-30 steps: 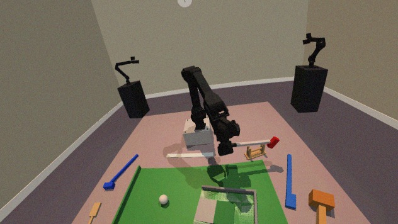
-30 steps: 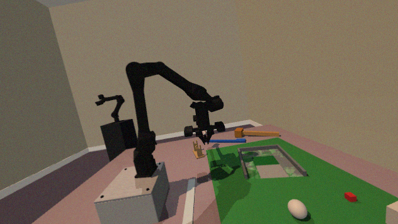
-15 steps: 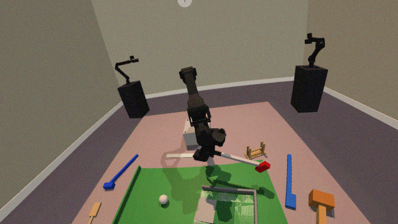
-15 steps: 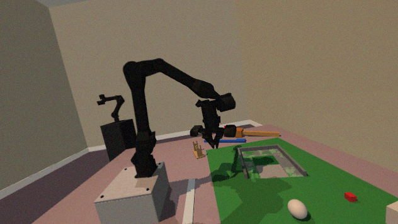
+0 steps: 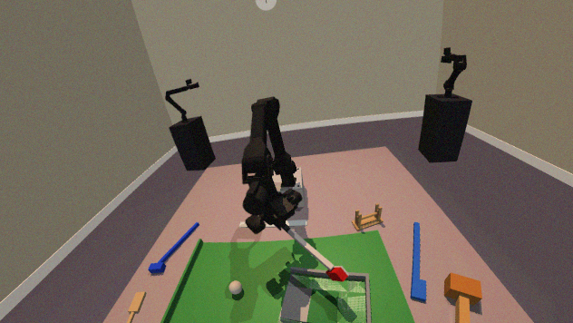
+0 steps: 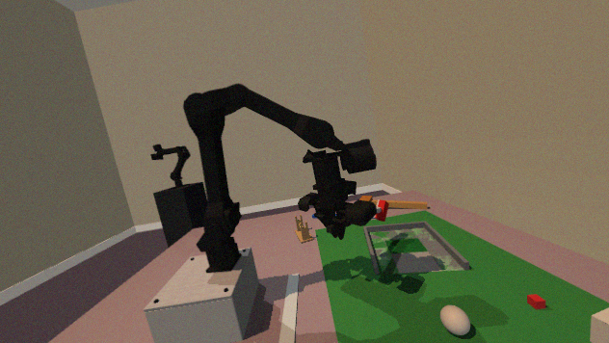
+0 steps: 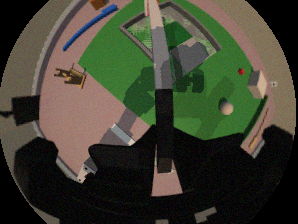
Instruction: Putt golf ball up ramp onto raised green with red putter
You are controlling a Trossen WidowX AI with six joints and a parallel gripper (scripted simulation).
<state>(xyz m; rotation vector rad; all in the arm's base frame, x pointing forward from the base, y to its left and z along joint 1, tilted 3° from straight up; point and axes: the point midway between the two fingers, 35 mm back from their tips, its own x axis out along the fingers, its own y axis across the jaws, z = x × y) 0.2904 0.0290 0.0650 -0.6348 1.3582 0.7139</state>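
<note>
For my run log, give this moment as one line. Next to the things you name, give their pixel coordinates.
Black fingers: shut on red-headed putter (image 5: 313, 249) (image 7: 161, 45) | putter: raised | white golf ball (image 5: 235, 287) (image 6: 455, 320) (image 7: 226, 108): unputted

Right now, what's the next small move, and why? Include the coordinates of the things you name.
I'd swing the red putter (image 5: 313, 249) (image 7: 161, 50) toward the golf ball (image 5: 235, 287) (image 6: 455, 320) (image 7: 226, 108), then lower it: the pincer (image 5: 282, 226) (image 7: 160, 127) grips its shaft, but its head seems raised near the framed ramp area (image 5: 368, 295) (image 6: 445, 243) (image 7: 137, 41), off to the ball's side.

Plain beige-olive walls (image 5: 290, 59) (image 6: 231, 58) meet a dark purple-grey floor (image 5: 508, 195) (image 6: 63, 260) along a pale white baseboard (image 5: 344, 122) (image 6: 43, 279). In the top view, a tall black box-shaped pedestal (image 5: 444, 129) stands at two o'clock and a shorter black pedestal (image 5: 192, 144) at ten o'clock. A dusty-pink surface (image 5: 335, 186) (image 6: 275, 255) (image 7: 100, 105) spreads between and below them, under dim light casting soft-toned shadows.
</note>
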